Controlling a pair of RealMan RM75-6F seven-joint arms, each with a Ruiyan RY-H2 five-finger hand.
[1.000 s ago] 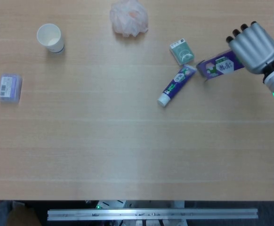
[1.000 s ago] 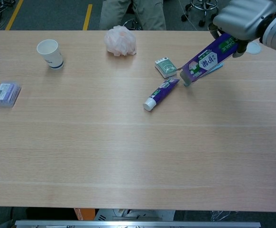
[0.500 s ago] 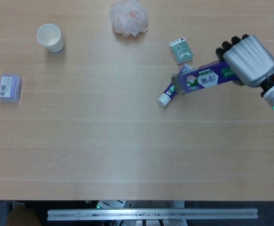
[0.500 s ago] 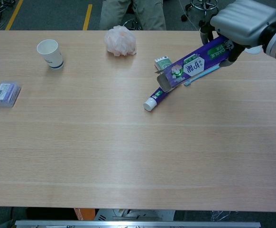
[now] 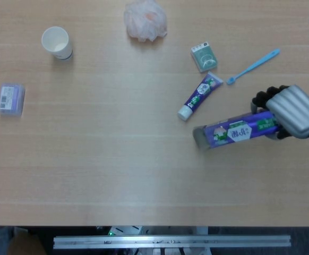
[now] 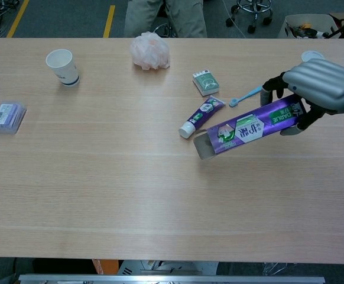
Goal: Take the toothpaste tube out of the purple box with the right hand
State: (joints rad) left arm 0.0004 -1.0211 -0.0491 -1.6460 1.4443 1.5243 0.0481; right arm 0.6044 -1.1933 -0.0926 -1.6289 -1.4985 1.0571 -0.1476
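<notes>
Now, metallic right hand [image 5: 293, 110] fingers wrapped around oblong purple box [image 5: 238, 130], glossy toothpaste tube [image 5: 198, 96] flat on woodgrain table [image 5: 117, 159].

Right robot hand [image 5: 292, 110], fingers curled closed

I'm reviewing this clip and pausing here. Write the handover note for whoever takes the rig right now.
Right hand holds the purple box by one end, open end toward the table middle.
Left hand: not in view.
Toothpaste tube lies on the table, out of the box, beside a blue toothbrush.
Done: tube is out.
Left: set the box down and release, if wanted.
</notes>
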